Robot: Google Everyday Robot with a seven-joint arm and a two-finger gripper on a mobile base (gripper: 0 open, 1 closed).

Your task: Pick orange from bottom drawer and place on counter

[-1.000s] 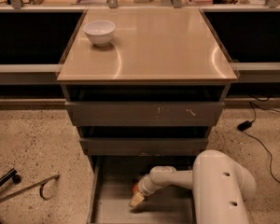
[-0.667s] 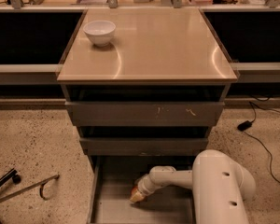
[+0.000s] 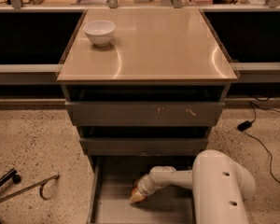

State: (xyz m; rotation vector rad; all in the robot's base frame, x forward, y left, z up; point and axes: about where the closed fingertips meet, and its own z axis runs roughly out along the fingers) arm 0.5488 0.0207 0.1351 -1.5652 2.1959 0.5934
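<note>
- Speckled floor (image 3: 37, 139) surrounds the drawer cabinet (image 3: 144, 113); its tan tabletop (image 3: 168, 45) carries a white bowl (image 3: 99, 31) near the back-left corner.
- Below, the bottom drawer (image 3: 114, 204) stands pulled out.
- Inside it the gripper (image 3: 136, 197) sits at the orange (image 3: 134, 193); whether it grips cannot be told.

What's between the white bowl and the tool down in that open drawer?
Camera view: bare tan counter, then two shallower grey drawers; the tool sits in the bottom drawer below them.

Bowl (image 3: 99, 31) sits back-left on the counter (image 3: 168, 50) surface. Bottom drawer (image 3: 111, 210) open under two upper drawers (image 3: 144, 113). Gripper (image 3: 137, 196) inside it, arm (image 3: 177, 177) entering from right.
</note>
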